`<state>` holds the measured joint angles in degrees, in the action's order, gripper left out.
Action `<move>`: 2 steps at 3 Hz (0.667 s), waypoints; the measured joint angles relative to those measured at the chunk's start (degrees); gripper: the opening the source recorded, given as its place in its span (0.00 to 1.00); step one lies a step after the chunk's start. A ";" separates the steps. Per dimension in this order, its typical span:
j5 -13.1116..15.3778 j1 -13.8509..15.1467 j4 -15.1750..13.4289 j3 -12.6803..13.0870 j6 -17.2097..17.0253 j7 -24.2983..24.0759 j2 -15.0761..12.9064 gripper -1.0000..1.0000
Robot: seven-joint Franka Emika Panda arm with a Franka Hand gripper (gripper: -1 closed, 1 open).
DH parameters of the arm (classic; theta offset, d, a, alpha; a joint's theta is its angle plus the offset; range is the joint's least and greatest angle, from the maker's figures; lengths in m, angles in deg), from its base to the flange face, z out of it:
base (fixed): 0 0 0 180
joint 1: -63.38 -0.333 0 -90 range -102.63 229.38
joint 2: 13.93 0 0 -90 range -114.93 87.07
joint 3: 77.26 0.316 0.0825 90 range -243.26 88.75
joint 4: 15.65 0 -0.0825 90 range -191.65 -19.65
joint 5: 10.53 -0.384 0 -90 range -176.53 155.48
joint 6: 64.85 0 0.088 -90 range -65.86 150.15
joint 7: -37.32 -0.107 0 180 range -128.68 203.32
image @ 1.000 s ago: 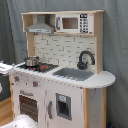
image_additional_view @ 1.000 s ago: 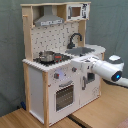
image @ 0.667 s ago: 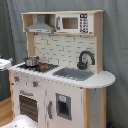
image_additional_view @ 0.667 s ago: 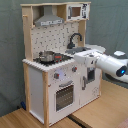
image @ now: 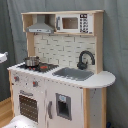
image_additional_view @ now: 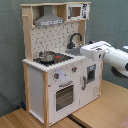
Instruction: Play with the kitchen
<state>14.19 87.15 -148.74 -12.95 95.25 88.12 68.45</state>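
A: Reading the first exterior view from its left, what bounds the scene?

B: A small white piece of the arm shows at the left edge, apart from the kitchen; wooden floor lies open below it; a grey curtain closes the back. The kitchen fills the middle and right; its rounded white counter end juts toward the first exterior view's right.

A: And the vessels on the counter?

B: A metal pot stands on the stovetop at the left; whether anything lies inside it cannot be told; the grey sink sits beside the stovetop, under the black faucet, with nothing seen in its basin. Above, the hood is left, the microwave right; the oven door is shut.

A: The second exterior view?

B: The kitchen stands on a wooden tabletop with bare board in front and at the second exterior view's right; the pot is on the stovetop; the arm enters from the right, its white end near the counter by the sink side; whether it touches cannot be told.

A: The gripper?

B: Its fingers are not visible; open or closed cannot be told.
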 joint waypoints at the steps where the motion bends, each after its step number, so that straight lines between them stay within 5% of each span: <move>1: -0.01 -2.47 -0.59 -2.84 -1.22 4.71 -0.38 1.00; 2: -0.01 -3.06 -1.46 -6.71 -0.86 8.71 -1.40 1.00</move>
<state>14.18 84.09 -150.19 -19.66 94.39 96.84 67.05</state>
